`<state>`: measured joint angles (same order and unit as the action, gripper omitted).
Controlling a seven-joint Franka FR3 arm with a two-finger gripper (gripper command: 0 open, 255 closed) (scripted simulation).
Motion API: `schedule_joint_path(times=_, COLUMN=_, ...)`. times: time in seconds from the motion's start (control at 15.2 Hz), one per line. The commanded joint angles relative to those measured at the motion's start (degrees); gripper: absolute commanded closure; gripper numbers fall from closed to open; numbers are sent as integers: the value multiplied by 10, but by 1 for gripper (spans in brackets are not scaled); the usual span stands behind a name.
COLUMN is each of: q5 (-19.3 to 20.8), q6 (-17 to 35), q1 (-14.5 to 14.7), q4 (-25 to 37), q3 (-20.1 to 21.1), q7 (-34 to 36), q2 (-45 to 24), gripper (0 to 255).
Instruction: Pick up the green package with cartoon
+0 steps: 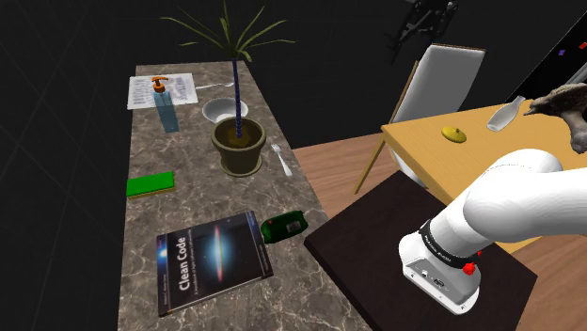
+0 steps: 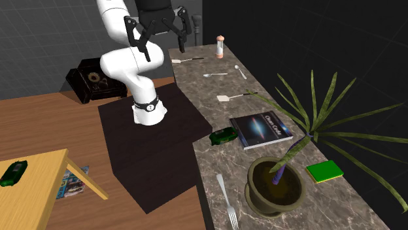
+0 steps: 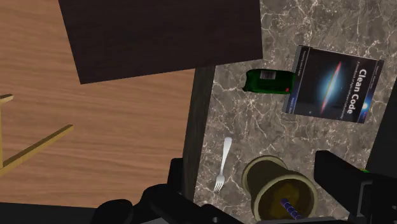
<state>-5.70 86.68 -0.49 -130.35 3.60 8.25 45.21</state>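
Observation:
A dark green package (image 1: 285,226) with a printed label lies on its side at the marble counter's edge (image 1: 310,282), just beside the "Clean Code" book. It also lies by the book in the second exterior view (image 2: 223,136) and in the wrist view (image 3: 270,81). My black gripper (image 2: 163,51) hangs open high above the counter's edge, well away from the package and holding nothing. In the wrist view the gripper (image 3: 251,164) has its fingers (image 3: 343,181) spread wide, with the plant pot far below them.
The counter carries the book (image 1: 212,259), a potted plant (image 1: 238,141), a fork (image 1: 282,160), a flat bright green item (image 1: 150,184), a soap bottle (image 1: 166,105) and a bowl (image 1: 224,110). A wooden table (image 2: 46,163) holds another dark green package (image 2: 13,173).

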Motion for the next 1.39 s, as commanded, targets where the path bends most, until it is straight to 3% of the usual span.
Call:
schedule_joint_path(times=0.0, q5=0, q6=0, q1=0, q4=0, q3=0, q7=0, q2=0, gripper=0)
schedule_joint_path(times=0.66, q5=-1, q6=140, q1=62, q4=-44, q3=50, q7=-89, q2=-135, gripper=0)
schedule_joint_path(times=1.32, q5=19, q6=267, q1=113, q4=-49, q3=110, q7=-159, q2=-296, gripper=0)
